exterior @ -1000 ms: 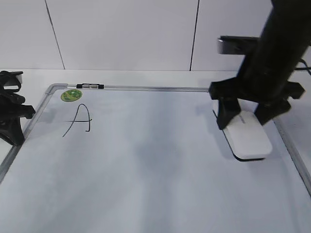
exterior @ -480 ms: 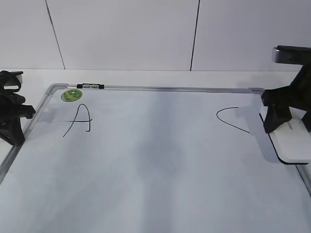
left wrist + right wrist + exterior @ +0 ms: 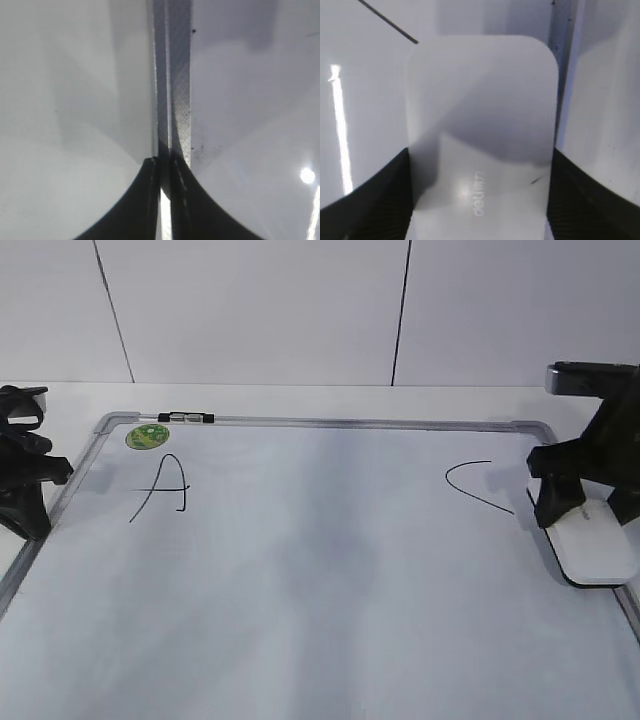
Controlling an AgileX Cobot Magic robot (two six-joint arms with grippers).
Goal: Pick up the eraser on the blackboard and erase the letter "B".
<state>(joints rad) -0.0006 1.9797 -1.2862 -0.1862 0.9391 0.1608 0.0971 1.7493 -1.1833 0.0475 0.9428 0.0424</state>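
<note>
On the white surface [image 3: 300,398], the blackboard [image 3: 320,600] with its grey frame, spanning nearly the whole width. Near its far left corner, a hand-drawn "A" [image 3: 162,488] just below a round green sticker [image 3: 147,436]; near its far right corner, a curved "C" [image 3: 475,485]. Between the two, bare board only, with no letter "B" visible anywhere, so erasing judged complete or all but complete.

At the right edge of the board, the right gripper [image 3: 585,508] pinching the eraser [image 3: 592,548] across its width, one finger on each long side, the white block being lowered towards the board just inside the frame rail and just beside the tail of the "C". Confirmed in the right wrist view: eraser [image 3: 482,145] between two dark fingers [image 3: 375,200], the stroke's end showing at its far left corner.

Step in hand, by judgement: parking the eraser. Best done by letting go straight upward, no sideways drag, to spare the "C".

At the left edge, the left gripper [image 3: 25,480], fingers pressed together over the frame rail [image 3: 172,90], holding nothing.

No containers in view.
</note>
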